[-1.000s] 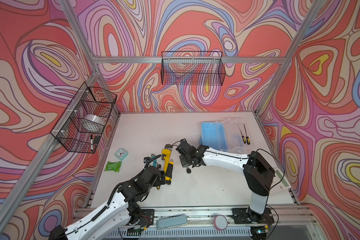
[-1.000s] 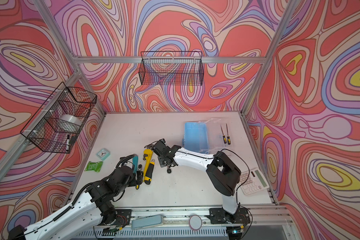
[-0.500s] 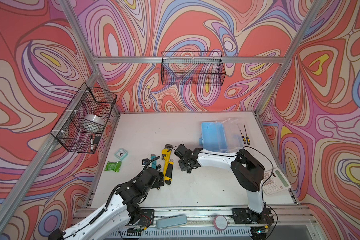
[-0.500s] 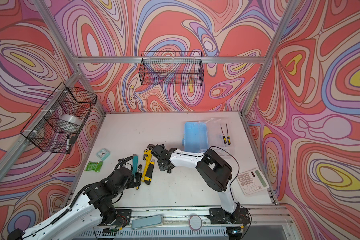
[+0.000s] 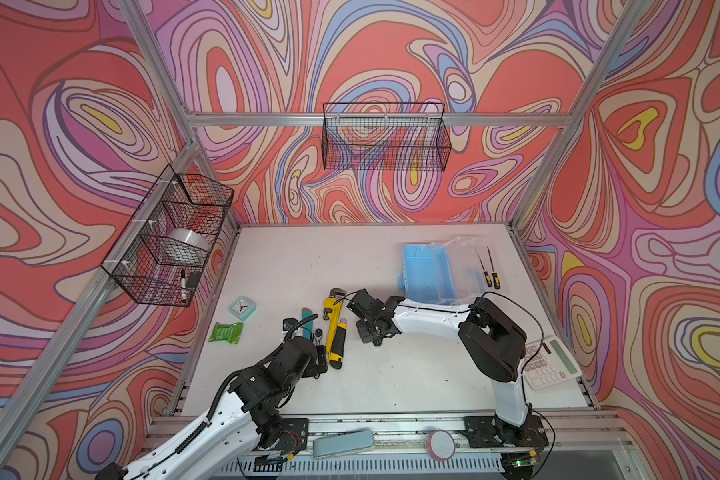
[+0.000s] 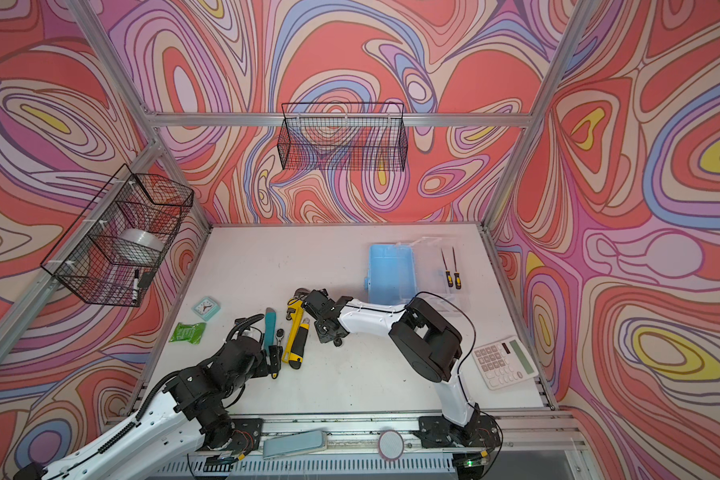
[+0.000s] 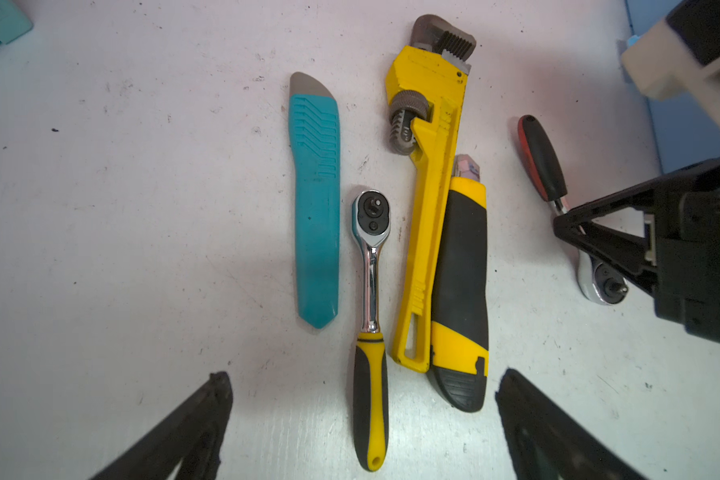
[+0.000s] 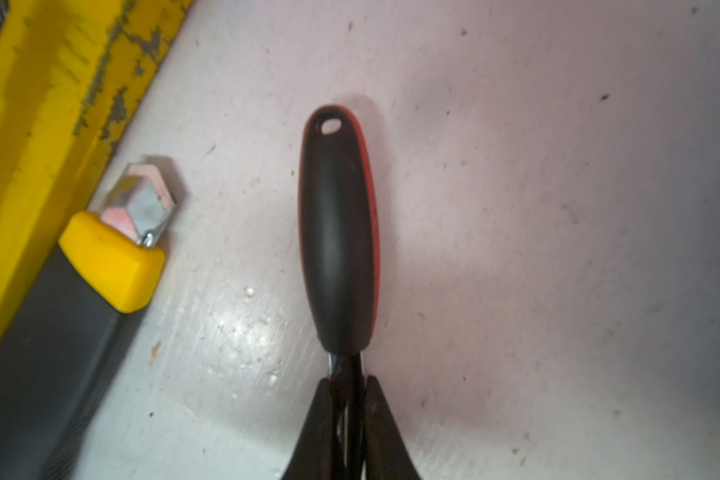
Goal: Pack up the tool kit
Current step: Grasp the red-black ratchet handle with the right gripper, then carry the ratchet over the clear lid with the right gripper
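The right gripper (image 8: 347, 380) is clamped on the shank of the red-and-black ratchet (image 8: 336, 232), flat on the table; the tool kit (image 5: 427, 272) lies open beyond it, nearer this arm, long axis running away; the left gripper (image 7: 362, 419) hangs spread over the yellow ratchet (image 7: 371, 332).

I see a matt white counter (image 7: 142, 232), scuffed and speckled. The pipe wrench (image 7: 429, 174) wears chipped yellow paint over grey metal. The ratchet (image 7: 371, 257) has a polished chrome shank and a rubbery yellow-black grip. The tool kit (image 5: 427, 272) looks like smooth blue plastic, with a clear lid.
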`<state>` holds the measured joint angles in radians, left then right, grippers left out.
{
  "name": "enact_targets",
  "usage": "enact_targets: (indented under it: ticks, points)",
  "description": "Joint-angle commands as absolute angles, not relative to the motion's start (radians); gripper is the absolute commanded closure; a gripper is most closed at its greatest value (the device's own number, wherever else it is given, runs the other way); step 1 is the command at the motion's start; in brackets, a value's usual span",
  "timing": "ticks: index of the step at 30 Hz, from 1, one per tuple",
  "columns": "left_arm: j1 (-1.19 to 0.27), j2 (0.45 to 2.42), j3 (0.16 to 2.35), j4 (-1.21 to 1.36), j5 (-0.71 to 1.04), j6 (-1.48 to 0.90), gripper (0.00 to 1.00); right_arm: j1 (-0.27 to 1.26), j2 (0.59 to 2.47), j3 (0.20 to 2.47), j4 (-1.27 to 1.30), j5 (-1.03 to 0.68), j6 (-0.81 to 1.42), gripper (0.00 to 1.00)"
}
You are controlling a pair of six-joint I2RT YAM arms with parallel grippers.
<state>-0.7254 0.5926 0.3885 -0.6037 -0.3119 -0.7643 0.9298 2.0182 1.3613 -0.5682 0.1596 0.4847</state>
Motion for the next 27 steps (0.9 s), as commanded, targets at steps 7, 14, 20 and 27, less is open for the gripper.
enact_targets:
  ticks: [7, 14, 20, 27]
  points:
    - [-0.719, 0.609, 0.382, -0.665, -0.312, -0.786, 0.0, 0.896, 1.963, 1.304, -0.538, 0.112, 0.48, 1.0]
    - [-0.719, 0.709, 0.405, -0.667, -0.3, -0.81, 0.01, 0.871, 1.849, 1.3, -0.534, 0.117, 0.447, 1.0]
    - [-0.72, 0.742, 0.397, -0.633, -0.257, -0.815, 0.04, 0.804, 1.718, 1.303, -0.56, 0.108, 0.406, 1.0]
    - [-0.719, 0.731, 0.381, -0.647, -0.217, -0.818, 0.1, 0.593, 1.518, 1.302, -0.672, 0.177, 0.271, 1.0]
